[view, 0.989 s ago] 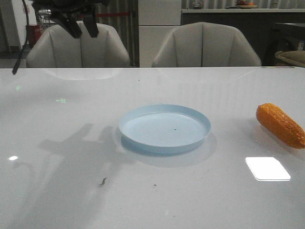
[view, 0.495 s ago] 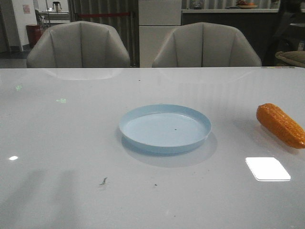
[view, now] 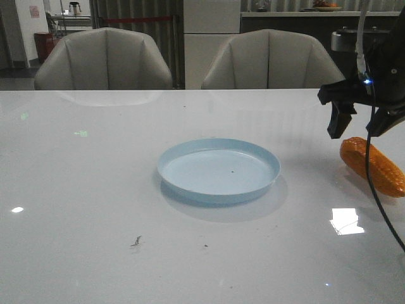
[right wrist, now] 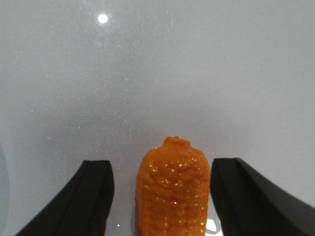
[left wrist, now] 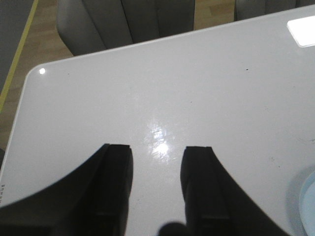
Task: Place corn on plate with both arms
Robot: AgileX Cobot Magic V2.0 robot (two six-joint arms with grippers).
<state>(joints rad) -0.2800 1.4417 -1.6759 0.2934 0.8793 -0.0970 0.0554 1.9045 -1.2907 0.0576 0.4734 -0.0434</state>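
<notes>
— Right arm's over on the right side of the table now. See the right gripper point(view: 358, 125)? It hangs just above the fat end of the corn point(view: 373, 166).

— Got it. Has it grabbed the corn?

— No. From the wrist camera the two black fingers point(right wrist: 88, 196) stand wide apart, with the corn point(right wrist: 171, 191) lying between them and a gap on each side. Nothing held, jaws well open.

— And the corn itself?

— Flat on the white table point(view: 82, 209), near the right edge, well apart from the plate point(view: 219, 170). The pale blue plate sits about mid-table, nothing on it but a tiny dark speck.

— What about the left arm? I can't find it out front.

— Out of the front view. Its own camera shows the left gripper point(left wrist: 156, 184) over a bare corner of the table point(left wrist: 206, 83), fingers point(left wrist: 114, 187) parted, nothing between them. A sliver of the plate point(left wrist: 308, 196) just shows at the edge there.

— Anything else?

— Two grey chairs point(view: 104, 60) behind the table, and a couple of dark smudges point(view: 136, 241) on the tabletop in front of the plate.
</notes>
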